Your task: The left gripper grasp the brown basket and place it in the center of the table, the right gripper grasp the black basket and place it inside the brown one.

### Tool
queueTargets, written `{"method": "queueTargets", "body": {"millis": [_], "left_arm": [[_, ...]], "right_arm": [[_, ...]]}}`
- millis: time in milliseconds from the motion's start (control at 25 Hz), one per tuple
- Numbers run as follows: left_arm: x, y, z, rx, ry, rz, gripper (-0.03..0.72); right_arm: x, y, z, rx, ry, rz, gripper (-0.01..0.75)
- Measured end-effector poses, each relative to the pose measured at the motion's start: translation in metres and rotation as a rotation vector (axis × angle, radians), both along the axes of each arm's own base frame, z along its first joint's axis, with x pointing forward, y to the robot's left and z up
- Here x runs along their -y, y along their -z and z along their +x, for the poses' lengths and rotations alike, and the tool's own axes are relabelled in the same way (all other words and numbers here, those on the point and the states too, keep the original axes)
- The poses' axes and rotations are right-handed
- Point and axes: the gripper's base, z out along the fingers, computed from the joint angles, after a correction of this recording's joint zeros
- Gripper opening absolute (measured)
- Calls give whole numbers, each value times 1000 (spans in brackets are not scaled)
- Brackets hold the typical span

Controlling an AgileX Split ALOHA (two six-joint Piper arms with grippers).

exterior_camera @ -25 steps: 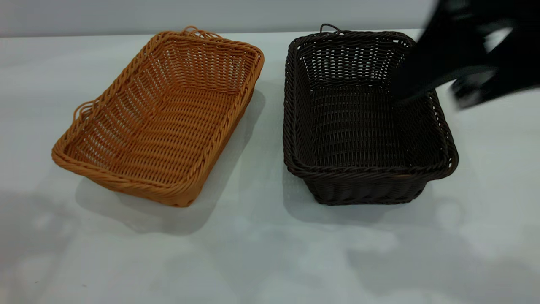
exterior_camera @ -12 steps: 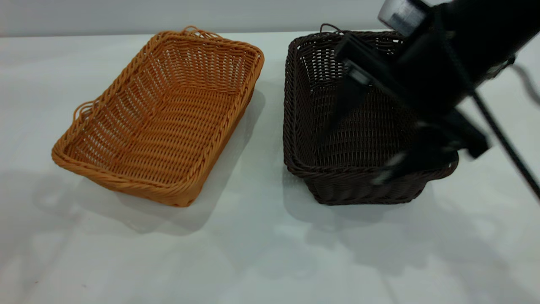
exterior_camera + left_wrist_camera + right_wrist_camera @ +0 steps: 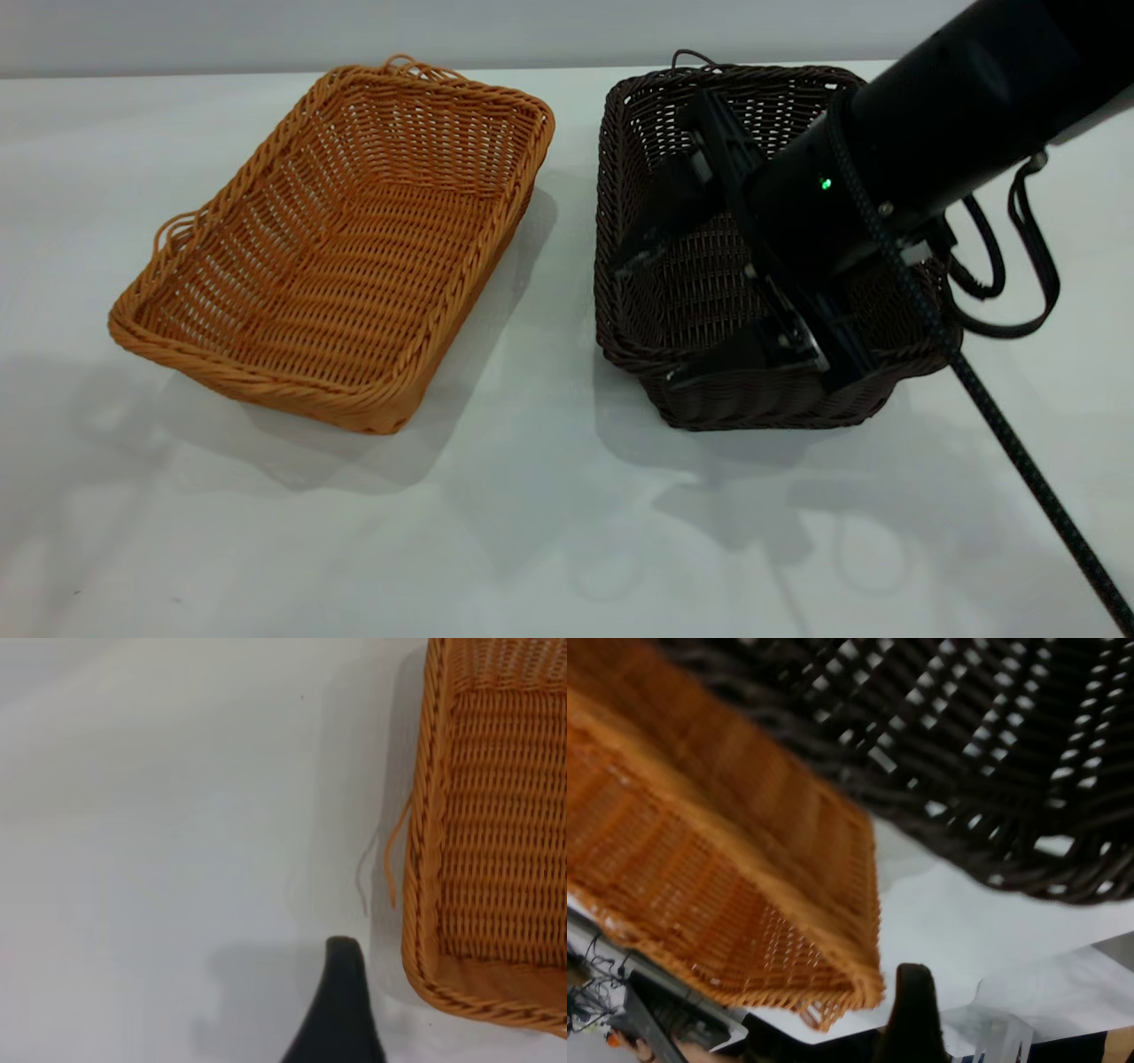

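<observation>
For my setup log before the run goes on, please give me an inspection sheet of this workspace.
Surface: table, pale, plain.
Job's things: brown basket at left, angled; black basket at right; both apart.
Clutter: nothing seen.
Grippers: right gripper over the black basket, fingers spread; left gripper shows one fingertip only, beside the brown basket's end.
Cables: braided cable trailing from the right arm; black loops.
Surroundings: grey wall behind.

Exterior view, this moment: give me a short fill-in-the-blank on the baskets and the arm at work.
1. The right gripper reaches over the ____ basket.
2. Its fingers are spread ____.
3. The brown basket sits to the ____ of the darker one in the exterior view.
4. Both baskets rest on the ____.

Missing words: black; open; left; table
</observation>
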Motion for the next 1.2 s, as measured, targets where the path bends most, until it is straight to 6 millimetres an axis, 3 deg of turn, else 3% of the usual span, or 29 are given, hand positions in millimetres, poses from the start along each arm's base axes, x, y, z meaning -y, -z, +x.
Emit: {"method": "queueTargets", "body": {"millis": [680,960,1200], "left_arm": [[0,1,8,36,-8,-3,581],[2,28,42,-84,-26,-46,582],[18,70,79,-218,20,-41,582]], "right_arm": [[13,47,3,-46,169,-227,519],[14,55,4,-56,243,-279,519],[16,56,5,-50,261,-305,519]]}}
